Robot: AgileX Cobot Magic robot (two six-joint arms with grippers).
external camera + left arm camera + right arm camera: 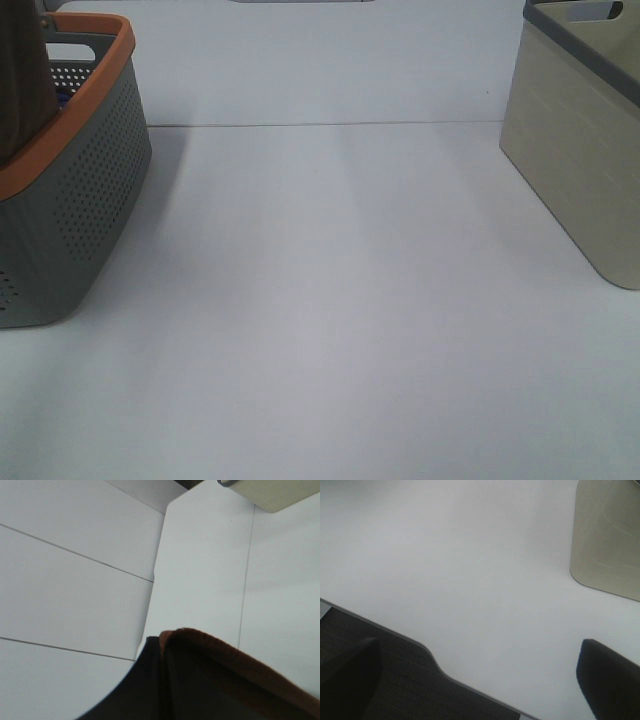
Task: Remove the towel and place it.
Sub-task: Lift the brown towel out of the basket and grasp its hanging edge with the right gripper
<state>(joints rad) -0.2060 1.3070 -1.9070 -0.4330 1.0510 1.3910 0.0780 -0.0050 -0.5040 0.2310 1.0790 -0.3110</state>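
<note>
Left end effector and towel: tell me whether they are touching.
Touching. The left wrist view shows the towel running straight out from the tip of the shut left end effector, with no gap between them.

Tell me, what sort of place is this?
Probably a robot test bench staged for laundry sorting: a white table, a grey perforated basket with an orange rim, a beige bin, and a maroon towel.
</note>
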